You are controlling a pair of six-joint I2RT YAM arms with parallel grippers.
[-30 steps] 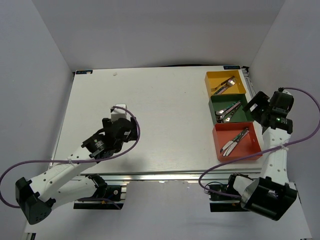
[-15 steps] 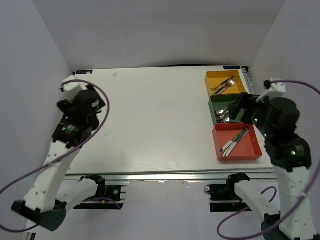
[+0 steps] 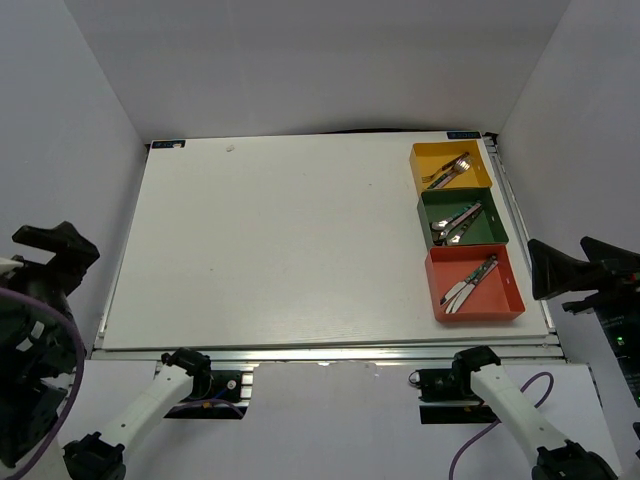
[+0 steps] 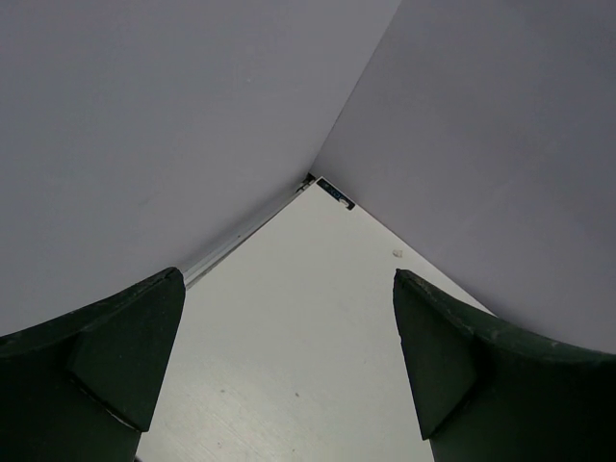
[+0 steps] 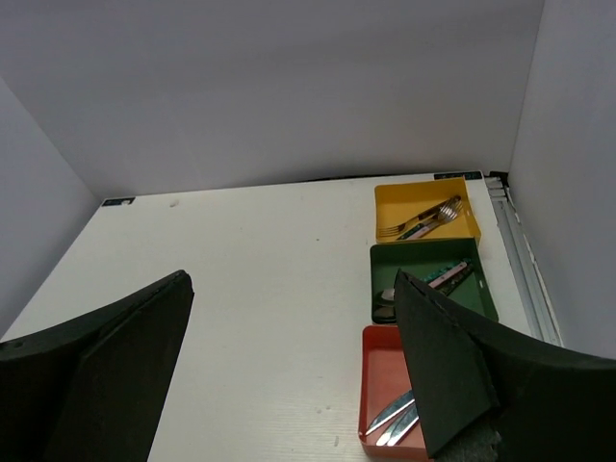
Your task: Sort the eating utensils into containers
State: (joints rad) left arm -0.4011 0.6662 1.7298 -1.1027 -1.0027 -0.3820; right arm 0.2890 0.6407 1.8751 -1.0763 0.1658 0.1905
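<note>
**Arms off the table, bins loaded**

We cannot count the utensils (image 3: 455,222), which are small and overlapping, and the right finger (image 5: 452,385) hides part of the red-orange bin (image 3: 500,298). On the left gripper (image 4: 287,279) and right gripper (image 5: 294,279) the jaws are spread wide, with nothing held or touched. The yellow bin (image 3: 425,158), dark green bin (image 3: 492,232) and red-orange bin line the table's (image 3: 300,240) right edge from the far corner, utensils inside. Pale walls (image 3: 300,60) stand around.

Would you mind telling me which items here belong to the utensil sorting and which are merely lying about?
Job in hand: yellow bin holding forks; green bin holding spoons; red-orange bin holding knives.

Lying about: small white speck and blue label, both at the far edge of the table.
</note>
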